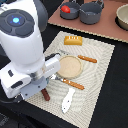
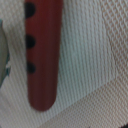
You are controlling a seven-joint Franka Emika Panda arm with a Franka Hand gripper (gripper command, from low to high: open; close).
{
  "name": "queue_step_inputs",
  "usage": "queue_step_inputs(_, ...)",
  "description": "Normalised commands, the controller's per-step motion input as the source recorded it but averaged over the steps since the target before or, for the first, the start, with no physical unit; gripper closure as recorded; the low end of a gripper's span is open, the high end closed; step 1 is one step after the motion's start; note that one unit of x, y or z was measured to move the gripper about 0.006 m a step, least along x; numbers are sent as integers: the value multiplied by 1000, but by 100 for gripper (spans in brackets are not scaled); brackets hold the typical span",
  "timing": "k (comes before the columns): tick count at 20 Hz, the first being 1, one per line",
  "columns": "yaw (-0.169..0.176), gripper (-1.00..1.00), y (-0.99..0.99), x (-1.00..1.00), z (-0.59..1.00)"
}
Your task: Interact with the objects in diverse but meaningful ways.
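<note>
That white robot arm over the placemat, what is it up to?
The robot arm is bent low over the near corner of the placemat, right above a brown sausage. The wrist view shows the sausage close up, lying on the mat; the tool itself is open, not gripping. Nearby sit a tan plate, orange-handled cutlery and a bread loaf. Behind, two grey pots, one holding a red tomato.
</note>
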Motion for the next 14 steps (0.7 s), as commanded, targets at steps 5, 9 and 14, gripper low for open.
queue_step_inputs(5, -27, 100, -217, 234, -59)
queue_step_inputs(9, -35, 100, -189, 372, 0)
queue_step_inputs(14, -30, 100, -213, 348, 0)
